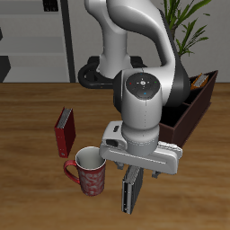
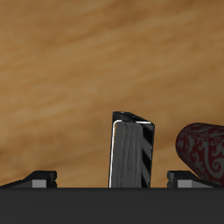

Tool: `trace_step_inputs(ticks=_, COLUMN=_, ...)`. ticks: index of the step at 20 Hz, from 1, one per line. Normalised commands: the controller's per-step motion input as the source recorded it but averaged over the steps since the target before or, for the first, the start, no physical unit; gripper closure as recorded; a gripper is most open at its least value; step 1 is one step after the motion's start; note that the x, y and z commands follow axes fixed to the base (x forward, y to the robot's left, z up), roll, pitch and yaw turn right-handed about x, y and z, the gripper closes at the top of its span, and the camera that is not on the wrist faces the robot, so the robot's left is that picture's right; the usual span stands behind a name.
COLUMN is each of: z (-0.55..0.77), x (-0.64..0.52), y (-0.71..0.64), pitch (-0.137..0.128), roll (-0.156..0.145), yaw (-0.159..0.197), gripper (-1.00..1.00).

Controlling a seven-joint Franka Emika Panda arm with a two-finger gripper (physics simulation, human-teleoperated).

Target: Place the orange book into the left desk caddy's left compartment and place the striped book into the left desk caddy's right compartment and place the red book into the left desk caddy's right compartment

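The gripper [image 1: 133,172] hangs right over the striped book [image 1: 130,191], which stands upright near the table's front edge, just beside the mug [image 1: 88,170]. Fingers [image 2: 37,178] spread wide, one on each flat side, the book's [image 2: 131,150] thin width lying between them, nothing gripped yet. The caddy [image 1: 186,112] waits farther back, orange book [image 1: 205,81] already inside.

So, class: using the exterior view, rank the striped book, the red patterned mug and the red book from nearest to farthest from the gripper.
1. The striped book, standing directly under the gripper.
2. The red patterned mug, just beside the striped book.
3. The red book, upright farther back, beyond the mug.
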Motion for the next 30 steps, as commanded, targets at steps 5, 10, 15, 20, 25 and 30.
trace_step_inputs(ticks=5, z=-0.15, x=0.0, y=-0.01, pitch=-0.001, roll=-0.003, yaw=0.002, gripper=-1.0)
trace_step_inputs(ticks=10, z=-0.19, x=0.02, y=-0.06, pitch=0.022, roll=-0.014, yaw=-0.016, gripper=-1.0)
trace_step_inputs(ticks=15, z=-0.13, x=0.0, y=-0.05, pitch=0.024, roll=-0.006, yaw=-0.016, gripper=-1.0)
trace_step_inputs(ticks=20, z=-0.14, x=0.01, y=-0.04, pitch=0.016, roll=-0.005, yaw=0.006, gripper=1.0)
trace_step_inputs(ticks=25, z=0.05, x=-0.04, y=-0.02, pitch=-0.011, roll=0.012, yaw=-0.004, gripper=1.0)
trace_step_inputs(ticks=30, z=0.32, x=-0.14, y=0.07, pitch=-0.051, roll=0.009, yaw=-0.013, gripper=1.0)
